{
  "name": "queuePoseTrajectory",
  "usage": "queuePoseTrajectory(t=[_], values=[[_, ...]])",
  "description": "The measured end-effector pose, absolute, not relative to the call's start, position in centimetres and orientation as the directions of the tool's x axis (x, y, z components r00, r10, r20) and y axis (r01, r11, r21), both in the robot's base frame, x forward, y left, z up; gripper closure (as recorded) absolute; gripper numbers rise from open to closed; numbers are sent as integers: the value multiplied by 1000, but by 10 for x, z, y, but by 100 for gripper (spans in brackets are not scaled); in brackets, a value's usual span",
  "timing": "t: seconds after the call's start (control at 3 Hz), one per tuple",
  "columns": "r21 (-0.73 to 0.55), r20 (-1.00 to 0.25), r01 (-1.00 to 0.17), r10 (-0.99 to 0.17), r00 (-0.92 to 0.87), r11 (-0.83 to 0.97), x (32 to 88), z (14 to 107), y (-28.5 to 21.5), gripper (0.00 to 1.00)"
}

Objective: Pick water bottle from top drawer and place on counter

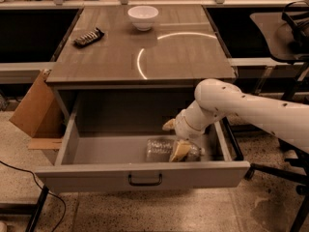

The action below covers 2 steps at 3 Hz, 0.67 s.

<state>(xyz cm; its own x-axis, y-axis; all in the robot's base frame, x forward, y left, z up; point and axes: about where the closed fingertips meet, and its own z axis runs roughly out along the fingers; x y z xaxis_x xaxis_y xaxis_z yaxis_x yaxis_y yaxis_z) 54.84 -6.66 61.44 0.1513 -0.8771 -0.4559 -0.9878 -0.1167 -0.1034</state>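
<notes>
The top drawer (72,129) of the grey cabinet is pulled fully out. The water bottle (158,150), clear and crinkled, lies on its side on the drawer floor near the front panel, right of centre. My gripper (179,152) reaches down into the drawer from the right on the white arm (241,105). It sits over the bottle's middle. The counter (183,57) is the wood-grain top above the drawer.
A white bowl (143,17) and a dark flat packet (88,36) sit at the back of the counter. A cardboard box (34,111) leans against the cabinet's left side. An office chair (285,30) stands at the right. A cable (29,178) crosses the floor at the left.
</notes>
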Motion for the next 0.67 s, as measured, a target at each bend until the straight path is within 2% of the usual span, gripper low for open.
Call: queuePoseTrajectory(t=[0.67], values=[[-100,-458,-988,-876,151,-118,545,611,-67,73]])
